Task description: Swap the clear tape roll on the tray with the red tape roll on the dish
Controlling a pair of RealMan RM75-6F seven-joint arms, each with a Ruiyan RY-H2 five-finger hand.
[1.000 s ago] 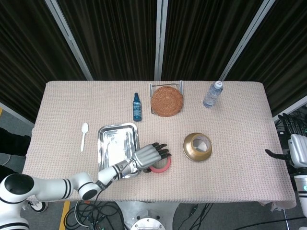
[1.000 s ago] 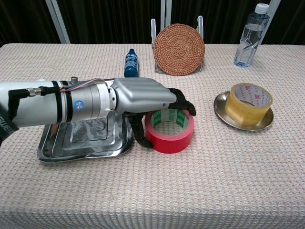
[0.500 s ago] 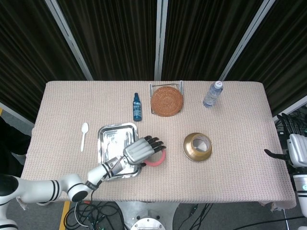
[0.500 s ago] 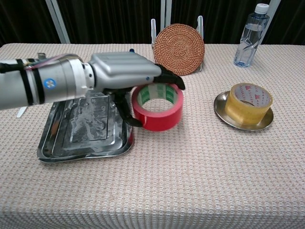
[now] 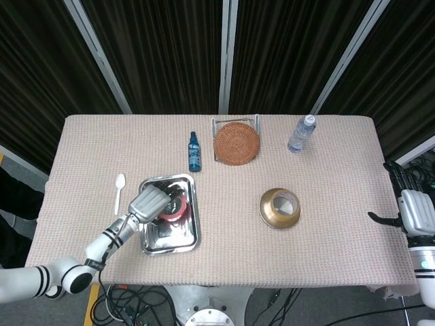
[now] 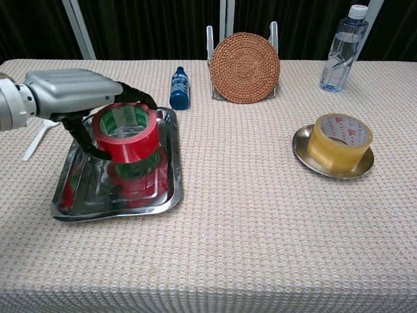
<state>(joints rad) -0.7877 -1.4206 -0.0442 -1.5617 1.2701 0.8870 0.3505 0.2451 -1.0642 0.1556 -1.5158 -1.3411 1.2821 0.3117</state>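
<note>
Head view: the left hand [image 5: 148,202] grasps the red tape roll [image 5: 171,206] over the far part of the tray [image 5: 187,234]. The clear tape roll [image 5: 282,203] sits in the dish [image 5: 269,219], right of the tray. The right hand [image 5: 406,209] hangs off the table's right edge (released, fingers apart).

Chest view: the left hand [image 6: 68,91] holds the red tape roll [image 6: 126,134] above the tray [image 6: 166,195], its reflection in the metal. The clear tape roll [image 6: 341,139] rests in the dish [image 6: 303,153].

place: robot lab / test rig, not a home
backdrop: black curtains [image 5: 163,47] w/ metal poles
table [image 5: 326,204]: beige woven cloth, props laid out staged
floor: loose cables [image 5: 146,302] under table edge
</note>
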